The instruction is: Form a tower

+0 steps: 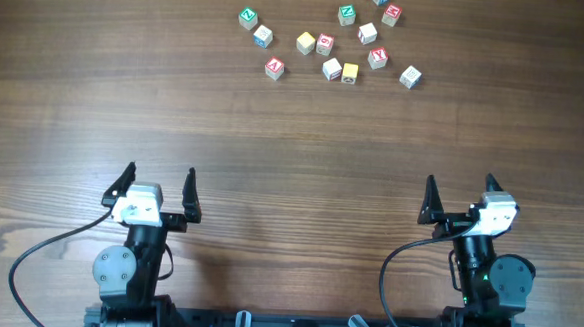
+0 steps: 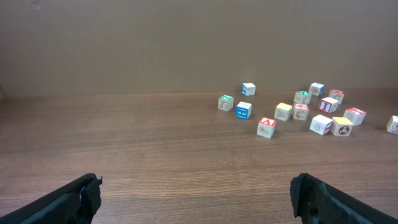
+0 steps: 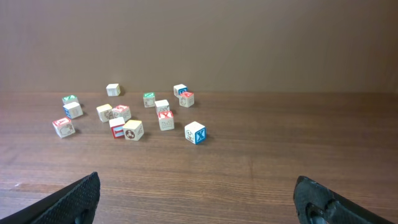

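Plainly nothing is stacked yet: left claw (image 1: 161, 172) and right claw (image 1: 461, 180) hover spread, empty, well apart from the scattered cubes (image 1: 325, 43); next, one must reach a cube.

14 alph. cubes (image 1: 332, 69), 2 grippers (image 1: 161, 172)

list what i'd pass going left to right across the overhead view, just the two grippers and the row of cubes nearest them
left gripper → red-letter cube → white cube → yellow-topped cube → lone pale cube → right gripper
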Controlling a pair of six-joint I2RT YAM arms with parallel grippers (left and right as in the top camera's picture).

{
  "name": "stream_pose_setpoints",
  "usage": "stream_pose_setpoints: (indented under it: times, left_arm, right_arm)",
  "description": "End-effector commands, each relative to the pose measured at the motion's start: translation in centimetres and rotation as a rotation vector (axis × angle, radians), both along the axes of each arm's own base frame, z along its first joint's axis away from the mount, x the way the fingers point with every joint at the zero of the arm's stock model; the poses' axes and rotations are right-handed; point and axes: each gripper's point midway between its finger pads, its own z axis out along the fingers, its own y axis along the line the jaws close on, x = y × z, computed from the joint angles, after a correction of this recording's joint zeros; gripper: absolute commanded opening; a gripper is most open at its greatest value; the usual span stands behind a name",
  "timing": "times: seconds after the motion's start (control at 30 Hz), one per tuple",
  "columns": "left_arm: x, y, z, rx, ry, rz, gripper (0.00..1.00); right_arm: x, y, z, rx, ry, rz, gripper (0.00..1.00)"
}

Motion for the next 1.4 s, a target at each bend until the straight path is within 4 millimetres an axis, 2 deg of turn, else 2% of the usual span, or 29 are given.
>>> stream_pose_setpoints:
  times: [0.0,0.73,0.77,0.8,0.9,0.97,1.0,1.13,1.23,1.33,1.37]
  left_arm:
    - [0.0,0.2,-0.1,0.001,0.003,0.011,1.0]
    - [0.0,0.2,-0.1,0.001,0.002,0.011,1.0]
    - [0.0,-0.3,0.1,0.0,-0.005,-0.017,1.0]
    - [-0.2,-1.9,0.6,-0.002,-0.026,-0.112,1.0]
    - [-0.2,-1.7,1.3,0.01,-0.056,-0.1,1.0]
    - [-0.4,-2.5,3.9,0.011,-0.162,-0.145,1.0]
    - [-0.6,-2.5,5.4,-0.049,-0.215,-0.148,1.0]
    - [-0.6,-2.3,5.8,-0.157,-0.207,-0.142,1.0]
    - [-0.2,-1.3,5.9,-0.241,-0.2,-0.088,1.0]
    - [-0.1,-1.3,7.7,-0.336,-0.247,-0.109,1.0]
    - [0.1,-2.0,8.9,-0.373,-0.25,-0.153,1.0]
  right_arm:
    - [0.0,-0.3,0.2,0.011,-0.006,-0.017,1.0]
    - [0.0,-0.3,0.1,0.011,-0.003,-0.017,0.99]
    - [0.0,-0.3,0.1,0.011,-0.003,-0.017,1.0]
    - [0.0,-0.3,0.1,0.011,-0.003,-0.017,1.0]
    - [0.0,-0.3,0.1,0.011,-0.003,-0.017,1.0]
    - [0.0,-0.3,0.1,0.011,-0.003,-0.017,1.0]
    - [0.0,-0.3,0.1,0.011,-0.003,-0.017,1.0]
    - [0.0,-0.3,0.1,0.011,-0.003,-0.017,1.0]
    - [0.0,-0.3,0.1,0.011,-0.003,-0.017,1.0]
    - [0.0,-0.3,0.1,0.011,-0.003,-0.017,1.0]
    - [0.0,-0.3,0.1,0.012,-0.003,-0.017,1.0]
